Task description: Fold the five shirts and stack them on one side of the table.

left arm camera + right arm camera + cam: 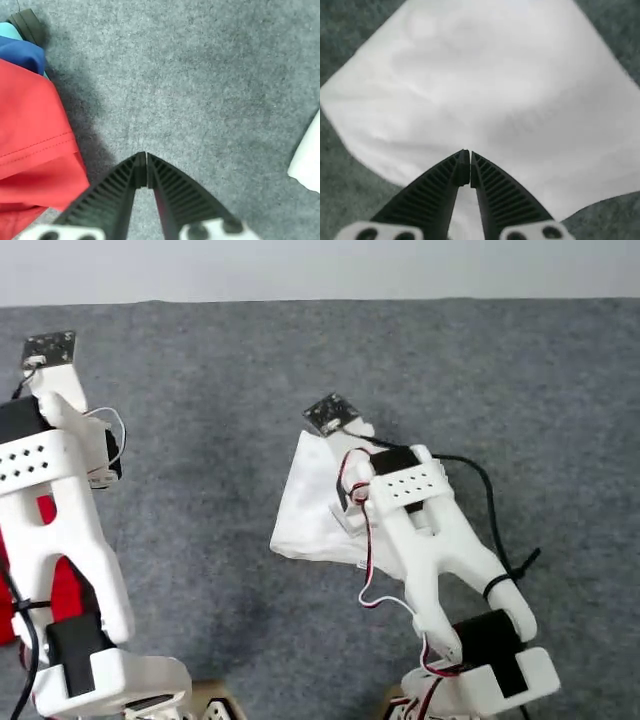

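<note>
Grey, nubby felt covers your table [220, 390]. Your right gripper [466, 167] hangs over the smooth, folded white shirt [308, 515] mid-table, its ribbed fingers [435, 185] pressed together, gripping nothing. Your left gripper [146, 170], likewise closed and empty, sits beside the red shirt [30, 135] at the left edge.

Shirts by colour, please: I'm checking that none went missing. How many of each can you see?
white shirt: 1
red shirt: 1
blue shirt: 1
pale turquoise shirt, edge only: 1
dark shirt, edge only: 1
Total: 5
</note>
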